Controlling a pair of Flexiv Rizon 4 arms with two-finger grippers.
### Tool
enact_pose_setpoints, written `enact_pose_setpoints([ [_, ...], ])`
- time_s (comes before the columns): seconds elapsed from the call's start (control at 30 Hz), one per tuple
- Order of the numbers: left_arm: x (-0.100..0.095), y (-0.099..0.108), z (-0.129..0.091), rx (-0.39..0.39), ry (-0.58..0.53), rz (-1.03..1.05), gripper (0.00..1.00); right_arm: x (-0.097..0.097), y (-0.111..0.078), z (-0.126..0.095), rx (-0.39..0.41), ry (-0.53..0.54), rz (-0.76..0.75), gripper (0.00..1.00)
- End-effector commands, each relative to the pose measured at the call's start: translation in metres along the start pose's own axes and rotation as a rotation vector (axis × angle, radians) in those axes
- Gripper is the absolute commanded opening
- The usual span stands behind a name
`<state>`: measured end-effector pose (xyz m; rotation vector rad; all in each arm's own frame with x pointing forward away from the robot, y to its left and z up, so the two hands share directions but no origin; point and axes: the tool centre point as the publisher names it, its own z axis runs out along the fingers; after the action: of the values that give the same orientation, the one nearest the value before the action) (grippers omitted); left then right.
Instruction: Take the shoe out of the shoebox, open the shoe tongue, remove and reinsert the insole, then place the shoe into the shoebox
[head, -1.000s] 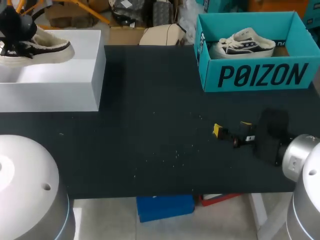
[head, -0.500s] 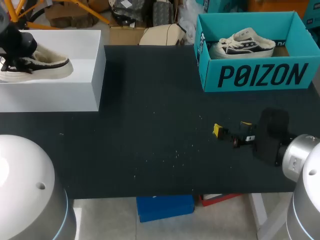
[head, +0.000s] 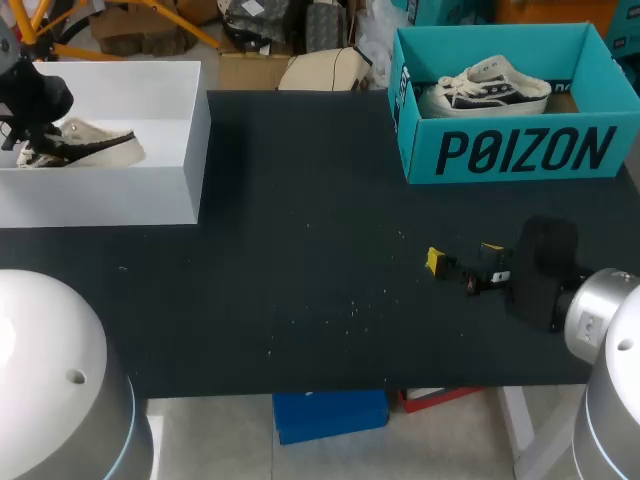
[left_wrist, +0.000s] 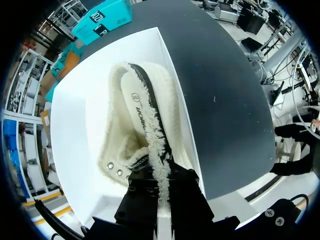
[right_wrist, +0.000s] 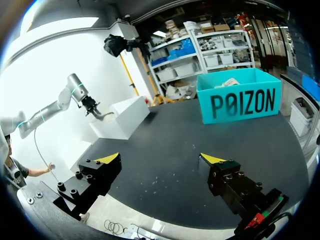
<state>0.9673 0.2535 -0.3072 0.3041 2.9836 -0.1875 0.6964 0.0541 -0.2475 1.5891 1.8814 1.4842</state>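
A cream fleece-lined shoe (head: 88, 146) with black trim lies low inside the white shoebox (head: 120, 195) at the table's far left. My left gripper (head: 28, 108) is over its toe end. In the left wrist view the left gripper (left_wrist: 161, 184) is shut on the fleecy collar edge of the shoe (left_wrist: 137, 120), which is held low inside the white shoebox (left_wrist: 70, 135). My right gripper (head: 462, 264) hangs open above the table at the front right. Nothing is between the yellow tips of the right gripper (right_wrist: 160, 160) in its own view.
A teal shoebox (head: 520, 150) stands at the back right with a white and dark sneaker (head: 490, 88) in it. From the right wrist the teal shoebox (right_wrist: 240, 102) is far ahead, and the white shoebox (right_wrist: 122, 117) is off to one side. Dark tabletop (head: 320, 250) lies between the boxes.
My left gripper has lowered the shoe from above the white shoebox's rim down into the box. The right arm has not moved.
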Motion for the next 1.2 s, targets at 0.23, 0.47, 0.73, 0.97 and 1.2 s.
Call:
enact_pose_setpoints([
  [0.23, -0.008, 0.002, 0.004, 0.01, 0.008, 0.007, 0.0, 0.002, -0.002, 0.001, -0.006, -0.004, 0.001, 1.0],
  [0.47, -0.012, -0.001, -0.009, 0.006, -0.003, 0.01, 1.0, 0.002, -0.002, 0.001, -0.006, -0.004, 0.001, 1.0],
  [0.73, -0.022, -0.023, -0.074, 0.029, -0.081, 0.034, 1.0, 0.002, -0.002, 0.001, -0.006, -0.004, 0.001, 1.0],
  [0.97, -0.011, -0.058, -0.135, 0.084, -0.109, 0.032, 1.0, 0.002, -0.002, 0.001, -0.006, -0.004, 0.001, 1.0],
  [1.2, 0.003, -0.065, -0.145, 0.135, -0.074, -0.01, 1.0, 0.002, -0.002, 0.001, -0.006, -0.004, 0.001, 1.0],
])
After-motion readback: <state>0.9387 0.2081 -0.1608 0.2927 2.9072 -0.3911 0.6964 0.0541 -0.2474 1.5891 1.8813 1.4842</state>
